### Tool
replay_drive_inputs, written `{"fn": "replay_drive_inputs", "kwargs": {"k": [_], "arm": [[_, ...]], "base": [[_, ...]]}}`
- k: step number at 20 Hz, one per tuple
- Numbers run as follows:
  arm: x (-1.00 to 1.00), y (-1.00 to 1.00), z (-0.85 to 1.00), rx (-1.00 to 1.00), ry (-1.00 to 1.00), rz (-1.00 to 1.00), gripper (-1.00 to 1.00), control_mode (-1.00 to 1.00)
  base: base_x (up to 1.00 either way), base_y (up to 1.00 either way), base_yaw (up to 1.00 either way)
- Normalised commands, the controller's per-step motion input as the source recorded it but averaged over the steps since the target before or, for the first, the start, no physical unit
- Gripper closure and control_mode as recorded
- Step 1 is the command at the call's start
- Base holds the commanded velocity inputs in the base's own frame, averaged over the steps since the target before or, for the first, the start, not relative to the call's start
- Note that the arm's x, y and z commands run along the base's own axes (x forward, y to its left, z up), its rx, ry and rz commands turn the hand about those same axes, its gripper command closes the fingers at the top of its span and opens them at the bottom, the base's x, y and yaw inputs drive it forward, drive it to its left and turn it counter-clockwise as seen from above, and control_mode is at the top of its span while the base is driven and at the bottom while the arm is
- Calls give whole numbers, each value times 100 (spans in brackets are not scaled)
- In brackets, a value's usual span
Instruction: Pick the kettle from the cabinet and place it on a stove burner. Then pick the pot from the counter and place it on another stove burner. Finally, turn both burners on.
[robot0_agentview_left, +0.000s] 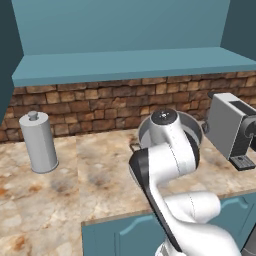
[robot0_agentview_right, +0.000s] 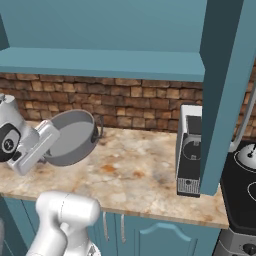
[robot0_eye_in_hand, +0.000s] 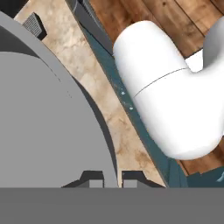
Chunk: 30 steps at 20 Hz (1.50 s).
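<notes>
The grey pot (robot0_agentview_right: 75, 135) is tilted steeply over the marbled counter (robot0_agentview_right: 135, 175), its open side facing the right base view. My gripper (robot0_agentview_right: 48, 151) is shut on its rim at the lower left. In the hand view the two fingertips (robot0_eye_in_hand: 93, 178) pinch the thin pot wall (robot0_eye_in_hand: 39, 122), with my gripper (robot0_eye_in_hand: 111, 179) low in the frame. In the left base view the pot (robot0_agentview_left: 192, 126) shows behind my arm. The silvery kettle (robot0_agentview_right: 248, 156) sits on a ring of the black cooktop (robot0_agentview_right: 240, 200) at the far right. The teal cabinet shelf (robot0_agentview_right: 100, 62) above is bare.
A tall grey canister (robot0_agentview_left: 39, 142) stands at the left of the counter. A grey coffee machine (robot0_agentview_right: 189, 150) stands between the pot and the cooktop. The open cabinet door (robot0_agentview_right: 225, 90) hangs down in front of it. A brick wall backs the counter.
</notes>
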Motion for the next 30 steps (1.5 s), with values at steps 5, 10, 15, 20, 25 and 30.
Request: {"fn": "replay_drive_inputs", "kwargs": {"k": [5,10,15,20,25,30], "arm": [[-28,0,19,-1,-5,-11,100,-100],[-7,0,0,0,-3,-1,100,100],[0,0,0,0,0,0,100,100],[0,0,0,0,0,0,100,100],[0,0,0,0,0,0,100,100],[0,0,0,0,0,0,100,100]], "base": [[0,0,0],[-31,-5,-4],[-67,-14,-14],[-54,-23,-13],[-46,-35,-13],[-35,-45,-11]]}}
